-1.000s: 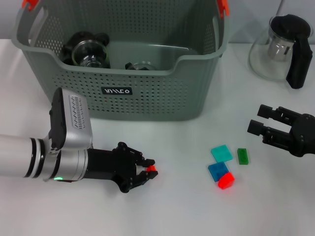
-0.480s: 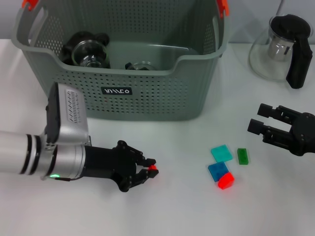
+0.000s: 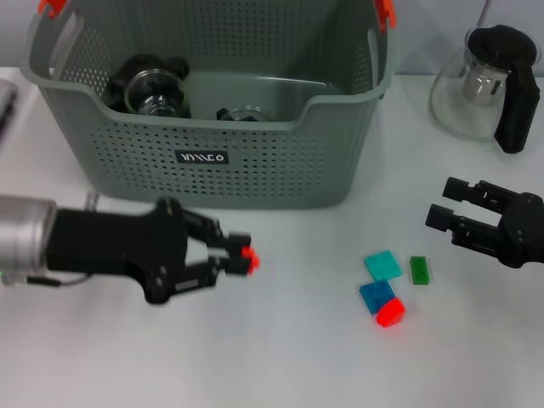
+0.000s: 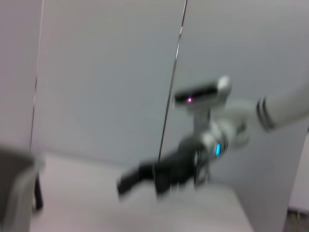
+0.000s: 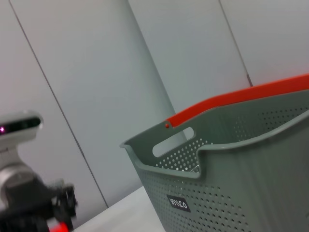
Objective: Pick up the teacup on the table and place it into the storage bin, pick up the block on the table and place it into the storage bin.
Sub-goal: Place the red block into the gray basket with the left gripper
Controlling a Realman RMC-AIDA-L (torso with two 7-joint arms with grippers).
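My left gripper point(image 3: 241, 260) hangs above the table just in front of the storage bin point(image 3: 280, 161), shut on a small red block point(image 3: 249, 258). The right wrist view shows the same red block point(image 5: 59, 227) at its lower corner, beside the bin point(image 5: 241, 183). Two glass teacups point(image 3: 153, 89) point(image 3: 243, 113) lie inside the bin. More blocks lie on the table at the right: cyan point(image 3: 383, 265), green point(image 3: 419, 269), blue point(image 3: 372, 295) and red point(image 3: 392, 314). My right gripper point(image 3: 443, 204) hovers open beyond them, holding nothing.
A glass teapot point(image 3: 480, 83) with a black handle stands at the back right. The bin has orange handle clips point(image 3: 384, 12) and tall perforated walls. In the left wrist view the right arm point(image 4: 193, 154) appears blurred in the distance.
My left gripper has risen off the table and turned, carrying the red block up and slightly left toward the bin. The right arm has not moved.
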